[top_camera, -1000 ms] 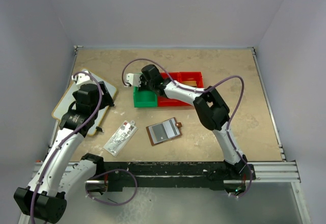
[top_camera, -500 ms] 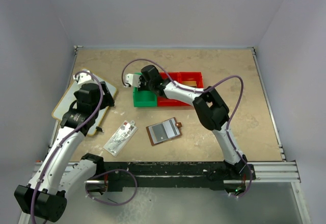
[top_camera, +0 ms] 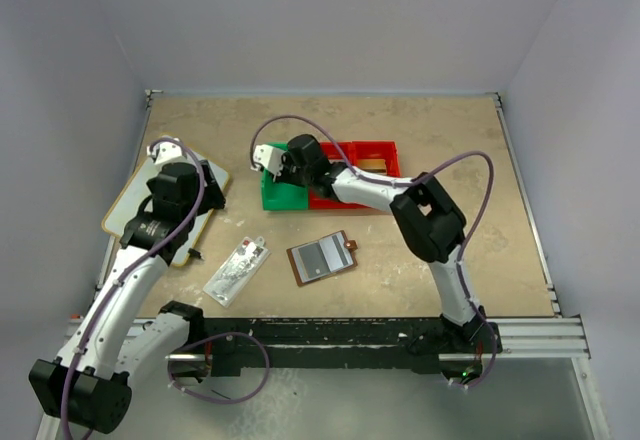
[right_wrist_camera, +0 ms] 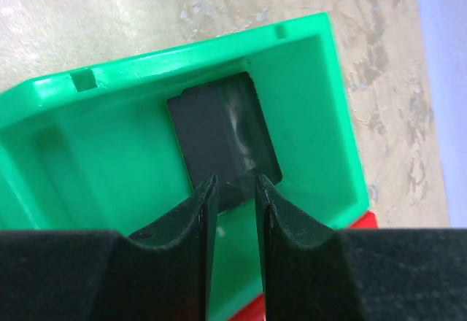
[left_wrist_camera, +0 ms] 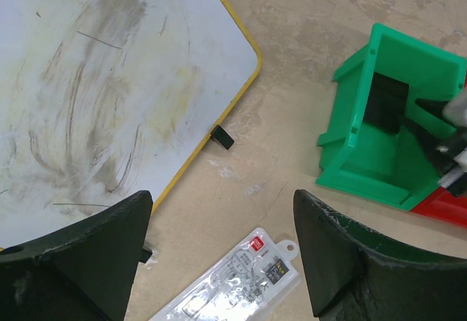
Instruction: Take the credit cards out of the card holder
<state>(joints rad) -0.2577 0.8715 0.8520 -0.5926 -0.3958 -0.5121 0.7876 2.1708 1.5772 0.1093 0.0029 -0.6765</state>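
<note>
Top external view: the table is a beige, mottled stone-look slab with a metal rail along its near edge, boxed in by plain pale lilac-grey walls. The card holder lies flat toward the near edge, roughly mid-width. It's a brown leather rectangle with a greyish see-through pocket facing up and a little tab on its right side. It's well apart from both grippers.

Toward the far middle sits a glossy green plastic bin, hard against the red bins on its right. The right gripper hangs over the green one, its black fingers just a narrow slit apart with nothing between them. Right wrist shows a dark, flat card with rounded corners lying on the bin floor below the fingertips.

By the left edge is a smudgy whiteboard with a yellow rim and rounded corners. The left gripper hovers off its corner, fingers spread wide and empty. Just nearer lies a crinkly clear blister pack, flat and shiny.
</note>
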